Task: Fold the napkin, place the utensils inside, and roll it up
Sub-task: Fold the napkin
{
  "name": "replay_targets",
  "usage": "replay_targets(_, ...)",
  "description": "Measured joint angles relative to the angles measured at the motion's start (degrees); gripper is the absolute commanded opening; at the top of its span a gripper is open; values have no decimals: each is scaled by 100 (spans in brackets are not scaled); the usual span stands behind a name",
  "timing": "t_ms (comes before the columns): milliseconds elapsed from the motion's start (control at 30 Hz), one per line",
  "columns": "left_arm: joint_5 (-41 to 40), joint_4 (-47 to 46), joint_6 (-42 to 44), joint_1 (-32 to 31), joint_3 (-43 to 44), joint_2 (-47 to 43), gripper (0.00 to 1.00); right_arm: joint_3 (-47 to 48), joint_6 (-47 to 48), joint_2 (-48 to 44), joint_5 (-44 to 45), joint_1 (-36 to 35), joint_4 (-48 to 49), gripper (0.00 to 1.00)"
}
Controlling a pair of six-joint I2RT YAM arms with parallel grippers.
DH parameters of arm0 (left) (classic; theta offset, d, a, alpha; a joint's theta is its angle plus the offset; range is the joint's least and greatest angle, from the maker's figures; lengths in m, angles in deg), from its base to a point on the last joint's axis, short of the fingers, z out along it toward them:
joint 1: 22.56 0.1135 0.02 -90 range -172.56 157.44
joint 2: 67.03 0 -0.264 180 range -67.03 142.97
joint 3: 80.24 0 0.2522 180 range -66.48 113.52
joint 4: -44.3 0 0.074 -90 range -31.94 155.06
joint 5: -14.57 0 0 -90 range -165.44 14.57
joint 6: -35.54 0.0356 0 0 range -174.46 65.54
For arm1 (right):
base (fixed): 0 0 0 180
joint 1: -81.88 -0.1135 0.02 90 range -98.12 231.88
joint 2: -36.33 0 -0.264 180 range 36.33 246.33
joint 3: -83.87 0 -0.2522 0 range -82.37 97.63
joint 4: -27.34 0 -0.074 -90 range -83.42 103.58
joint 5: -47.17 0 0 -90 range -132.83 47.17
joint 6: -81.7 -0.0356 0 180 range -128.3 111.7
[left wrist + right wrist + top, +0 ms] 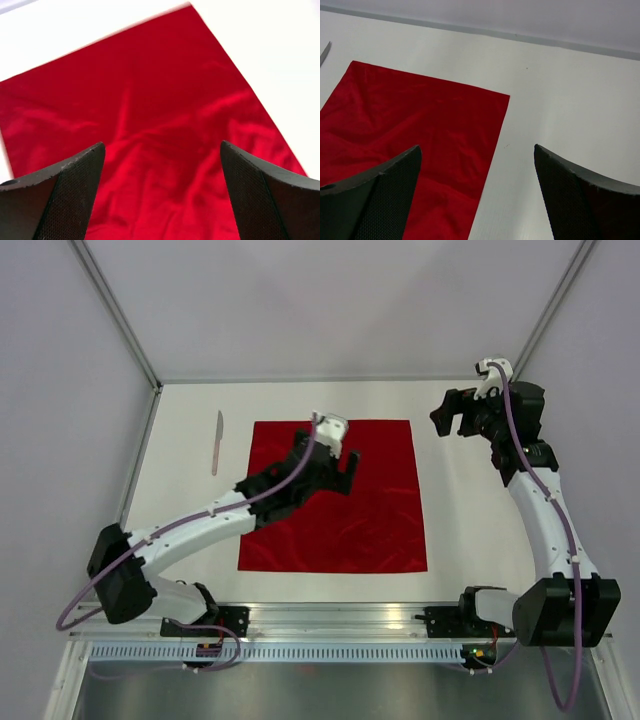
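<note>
One white surface [470, 530], enclosed by pale wall panels [330, 300] with metal corner posts [118, 315]; a rail [330, 625] at the near edge carries both arm bases.

Top view: the napkin [350, 510] lies spread flat, mid-surface, with its left part covered by the left arm [200, 525]. One slim pale utensil [217, 440], knife-like but of uncertain kind, lies left of the napkin and apart from it. Left jaws are open over the napkin's far half. The right arm [545, 510] holds the right jaws open over bare surface beyond the napkin's far right corner.

Left wrist view: two black fingers [65, 200] stand wide apart with nothing between them. The creased napkin [150, 125] fills most of the frame, cut off below.

Right wrist view: the fingers [380, 200] are likewise parted and empty. Two napkin corners show, and only the utensil's tip [324, 52] at the left edge.
</note>
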Motion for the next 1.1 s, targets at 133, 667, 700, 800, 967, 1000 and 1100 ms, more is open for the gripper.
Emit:
replay_targets(133,-376,-356,345,-920,17,743,99,573,-11,415,-201,142,-328,98)
replay_targets(667,-151,-1261,555,-2747,1226,3473,82,1008,-177,791,-297,450,-496,98)
replay_targets(700,-144,-1259,503,-2800,1231,3534,80,1008,-179,791,-293,450,-503,98)
replay_targets(800,-114,-1239,348,-2911,1231,3615,77,1008,-179,791,-286,452,-507,98)
replay_targets(967,-116,-1246,247,-3093,1235,3648,71,1008,-179,791,-284,461,-507,98)
replay_targets(1000,-116,-1250,243,-3128,1244,3668,70,1008,-179,791,-282,461,-507,98)
replay_targets(1100,-114,-1266,223,-3224,1314,3840,67,1008,-177,791,-275,461,-507,98)
